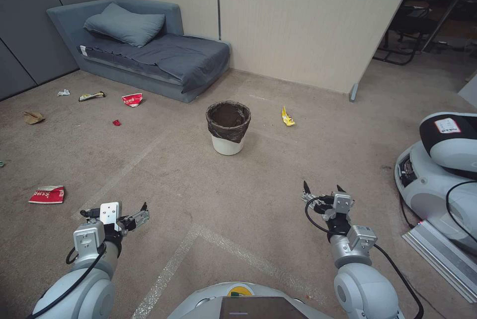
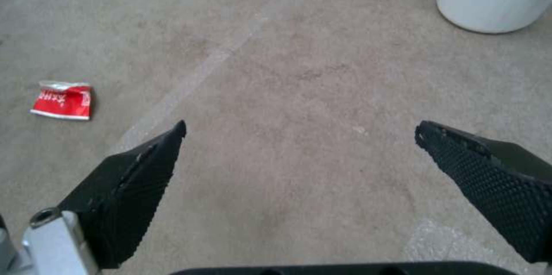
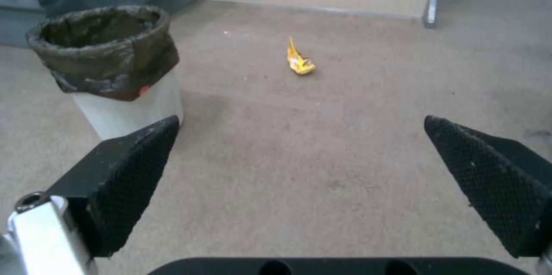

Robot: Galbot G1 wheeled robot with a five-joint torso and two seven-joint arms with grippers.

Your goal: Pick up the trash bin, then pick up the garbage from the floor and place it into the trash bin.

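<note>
Tan carpet floor (image 1: 258, 195) with pale tape lines runs back to a grey daybed (image 1: 149, 50) against a beige partition wall (image 1: 308, 16). On it stands the trash bin (image 1: 228, 127), upright, a white bucket with a dark bag folded over its rim, well ahead of both arms and roughly between them.

From the head view the litter lies scattered. A yellow wrapper (image 1: 287, 117) sits near the bin on its right side. To the left of the bin lie a red-and-white packet (image 1: 132, 99), a small red scrap (image 1: 116, 122), a snack-bar wrapper (image 1: 92, 96), a white tissue (image 1: 63, 93) and a brown paper bag (image 1: 33, 118). A flattened red packet (image 1: 47, 194) lies nearer, just left of the left arm.

The left gripper (image 1: 130, 213) hovers well above bare carpet; its wrist view shows both black fingers (image 2: 132, 193) spread wide with nothing between them, the red packet off to one side and the bin's white base at a corner. That base is cropped, so the liner cannot be judged there.

The right gripper (image 1: 322, 189) is likewise wide apart and empty. Its wrist view shows what the left one lacks: the bin's bagged rim (image 3: 103, 46), seemingly empty inside, and the yellow wrapper beyond it.

Another white robot base (image 1: 442, 170) stands at the right edge.
</note>
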